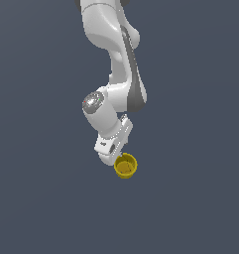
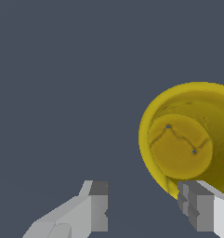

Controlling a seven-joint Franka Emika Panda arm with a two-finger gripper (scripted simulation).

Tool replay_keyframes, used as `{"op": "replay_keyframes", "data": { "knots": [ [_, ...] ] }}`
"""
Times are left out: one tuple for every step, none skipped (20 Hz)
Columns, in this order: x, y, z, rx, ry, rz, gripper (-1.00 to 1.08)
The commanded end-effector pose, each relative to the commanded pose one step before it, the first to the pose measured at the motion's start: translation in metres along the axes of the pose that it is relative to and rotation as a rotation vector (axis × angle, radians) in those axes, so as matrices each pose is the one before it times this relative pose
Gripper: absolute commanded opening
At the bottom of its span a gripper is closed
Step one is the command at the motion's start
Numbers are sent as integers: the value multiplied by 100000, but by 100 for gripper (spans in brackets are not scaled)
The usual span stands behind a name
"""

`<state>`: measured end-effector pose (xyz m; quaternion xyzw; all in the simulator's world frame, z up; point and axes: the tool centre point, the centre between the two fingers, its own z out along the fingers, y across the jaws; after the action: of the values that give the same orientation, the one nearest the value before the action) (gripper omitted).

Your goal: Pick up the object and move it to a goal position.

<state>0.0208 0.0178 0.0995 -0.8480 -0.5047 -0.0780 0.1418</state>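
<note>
The gray floor fills both views and it is plain, without marks. The white arm comes down from the upper edge of the exterior view and bends toward the floor. At its end is the white gripper, and its lower part is just beside the yellow cup, at the cup's side toward the exterior view's left. The cup stands with the open top up. In the wrist view the two fingers are spread wide apart with bare floor between them. One finger overlaps the rim of the cup; the cup is not between the fingers.
</note>
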Motion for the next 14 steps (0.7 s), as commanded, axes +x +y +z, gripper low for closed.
{"op": "replay_keyframes", "data": {
  "knots": [
    [-42,140,107,384,1822,-5305,28],
    [-21,56,36,113,726,-2061,28],
    [-21,57,32,90,733,-2059,28],
    [-22,57,28,68,740,-2058,28],
    [-23,58,24,45,746,-2056,28],
    [-22,58,20,21,751,-2056,28],
    [-24,59,16,-2,755,-2053,28],
    [-23,59,12,-26,759,-2053,28],
    [-25,60,8,-50,761,-2051,28],
    [-25,61,4,-74,763,-2050,28],
    [-26,62,0,-98,765,-2049,28],
    [-26,63,-4,-123,765,-2048,28],
    [-27,63,-8,-147,765,-2047,28],
    [-28,64,-12,-172,764,-2046,28]
  ]
}}
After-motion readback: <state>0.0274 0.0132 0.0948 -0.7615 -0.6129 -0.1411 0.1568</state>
